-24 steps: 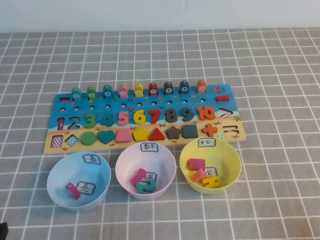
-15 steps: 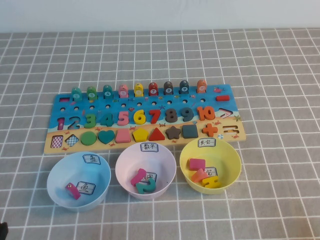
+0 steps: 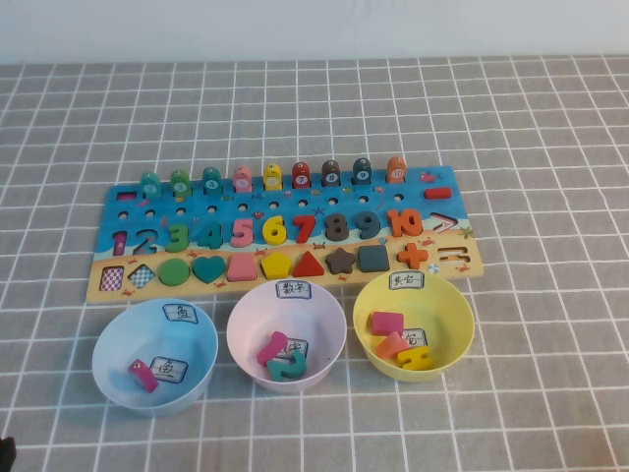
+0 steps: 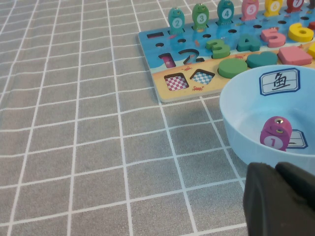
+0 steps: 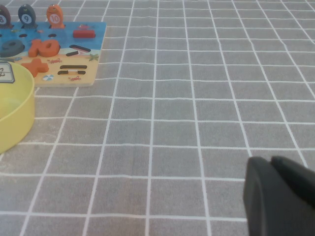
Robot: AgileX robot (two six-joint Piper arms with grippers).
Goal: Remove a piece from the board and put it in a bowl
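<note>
The board lies across the middle of the table, with a row of fish pieces standing along its far edge. The teal fish piece stands at the left end of that row and also shows in the left wrist view, beside a brighter green fish. The light blue bowl sits in front of the board's left end and holds a pink fish. My left gripper is shut and empty, low beside the blue bowl. My right gripper is shut and empty over bare cloth, right of the board.
A pale pink bowl and a yellow bowl, each holding several pieces, stand in a line right of the blue bowl. A grey checked cloth covers the table. Open cloth lies on both sides of the board.
</note>
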